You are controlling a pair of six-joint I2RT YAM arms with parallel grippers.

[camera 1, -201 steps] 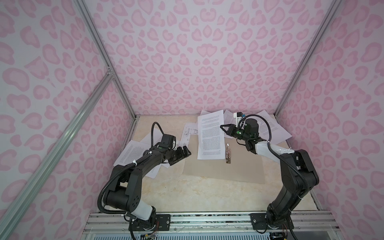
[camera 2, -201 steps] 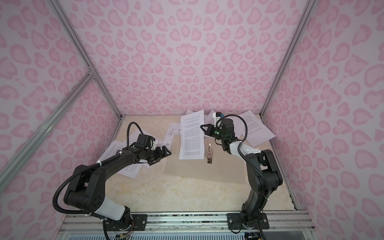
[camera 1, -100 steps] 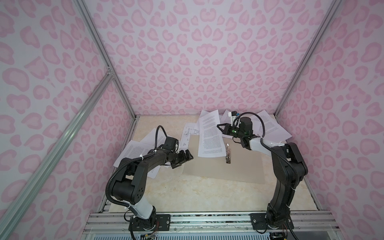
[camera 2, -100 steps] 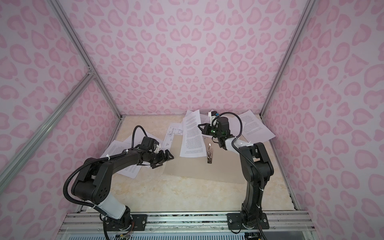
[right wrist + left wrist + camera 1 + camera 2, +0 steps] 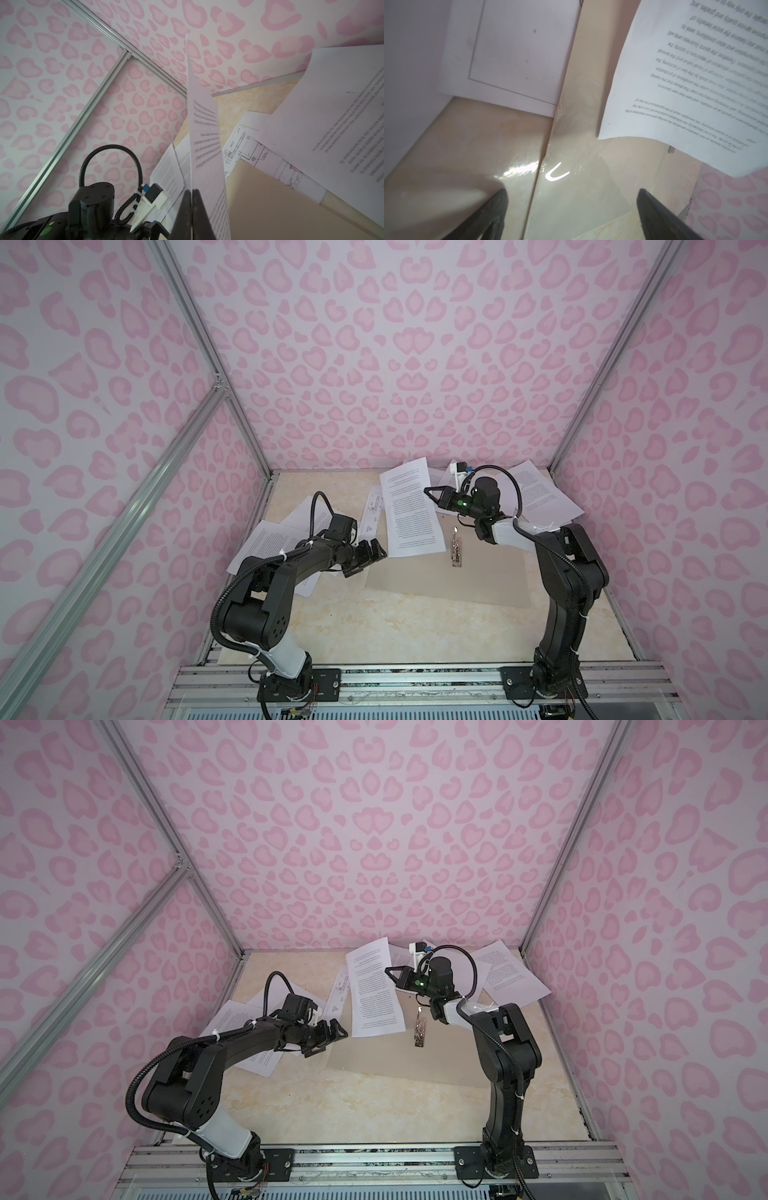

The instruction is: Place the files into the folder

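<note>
In both top views the right gripper [image 5: 425, 490] [image 5: 387, 970] is clenched on the right edge of one printed sheet [image 5: 409, 512] [image 5: 374, 992], which is raised over the left half of the folder [image 5: 478, 583] [image 5: 440, 1058]. The folder lies open and flat on the table [image 5: 374, 628], its metal clip [image 5: 456, 551] just right of the sheet's lower edge. The left gripper [image 5: 371, 552] [image 5: 333, 1034] is released and empty, near the folder's left edge, just below the sheet's lower corner and apart from it. Several other sheets [image 5: 270, 539] lie scattered to the left and behind. Left wrist view: the fingers [image 5: 660, 216] are spread wide with nothing between them; the printed sheet [image 5: 685, 83] hangs ahead, untouched. Right wrist view: the jaws are pressed together on the sheet's edge [image 5: 204, 145]; the folder [image 5: 270, 199] lies beneath, and a drawing sheet [image 5: 259, 153] overlaps its far edge.
</note>
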